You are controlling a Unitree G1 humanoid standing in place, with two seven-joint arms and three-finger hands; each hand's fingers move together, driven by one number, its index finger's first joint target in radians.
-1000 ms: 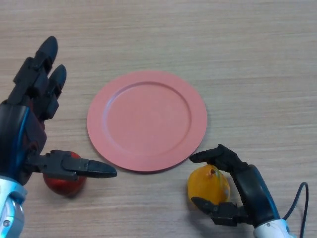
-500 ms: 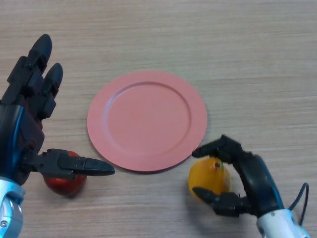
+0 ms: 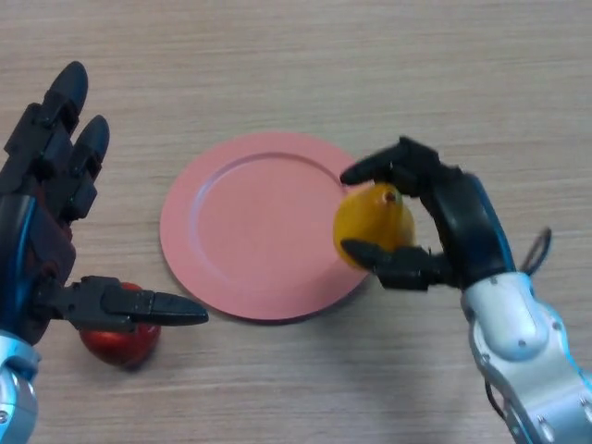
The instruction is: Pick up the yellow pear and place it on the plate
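Right hand (image 3: 453, 231) of mine was curled round the pear (image 3: 370, 227), fingers arched over its top and thumb tucked under its lower side, so the fruit sat pinched between them. That put the pear up off the wood and over the right-hand part of the plate (image 3: 250, 231), covering the rim there; whether it touched the plate I could not tell.

Biggest thing in sight was the table (image 3: 370, 65), pale wood grain running across the whole view. Next came the plate, a round pink one lying flat near the middle, its dish bare apart from where the pear overlapped it.

My left hand (image 3: 42, 231) stood at the left edge of the view, its thumb tip appearing right by the plate's rim. Its fingers (image 3: 65, 129) were stretched straight up and away, and the thumb (image 3: 139, 307) stuck out flat toward the right; it gripped nothing.

Smallest of the lot: a red fruit (image 3: 116, 340) resting on the table, just below that thumb and partly hidden by it, near the plate's lower left rim.
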